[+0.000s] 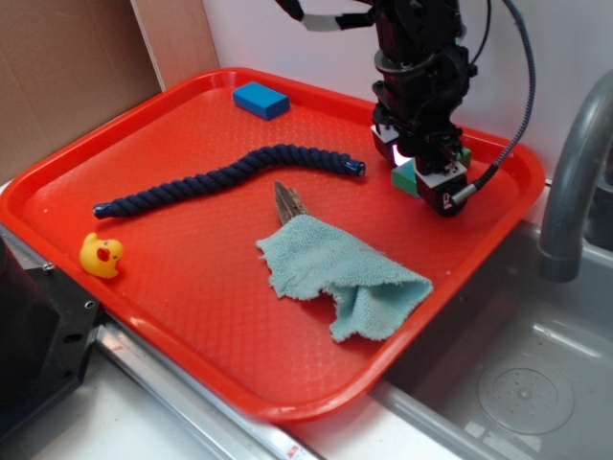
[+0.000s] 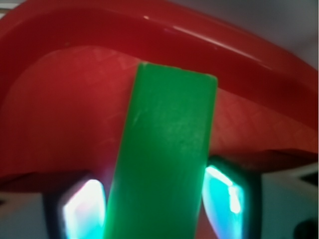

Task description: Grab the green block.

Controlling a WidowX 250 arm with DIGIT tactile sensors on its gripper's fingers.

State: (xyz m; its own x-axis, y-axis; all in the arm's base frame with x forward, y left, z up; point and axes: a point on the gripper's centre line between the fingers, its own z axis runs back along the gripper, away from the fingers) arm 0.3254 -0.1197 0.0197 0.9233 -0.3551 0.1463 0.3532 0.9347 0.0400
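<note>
1. the black robot gripper [image 1: 422, 171] sits at the upper right of the exterior frame, low over the tray, with glowing pads on its fingers [image 2: 83, 206] either side of the block in the wrist view.
2. the gripper is clamped around the small solid green rectangular block [image 2: 164, 159]; in the wrist view the block runs lengthwise between both pads, which press against its long sides, and its far end sticks out toward the tray's rim.
3. in the exterior view only parts of the green block [image 1: 406, 177] show beneath the gripper, in the tray's right corner close to the raised edge; whether it is lifted off the tray surface cannot be told.
4. the red plastic tray [image 1: 192, 316] fills most of the exterior frame and holds everything else.
5. a dark blue twisted rope [image 1: 230, 177] stretches from left of centre to just left of the gripper.
6. a teal terry cloth [image 1: 345, 278], crumpled, lies below the gripper at centre right, with a brown wooden piece [image 1: 287, 201] poking out from its upper edge.
7. a shorter blue rectangular block [image 1: 261, 99] rests near the top edge of the tray.
8. a yellow rubber duck [image 1: 101, 256] sits at the left edge.
9. a grey metal faucet [image 1: 575, 172] rises at the far right, over a steel sink [image 1: 517, 383].
</note>
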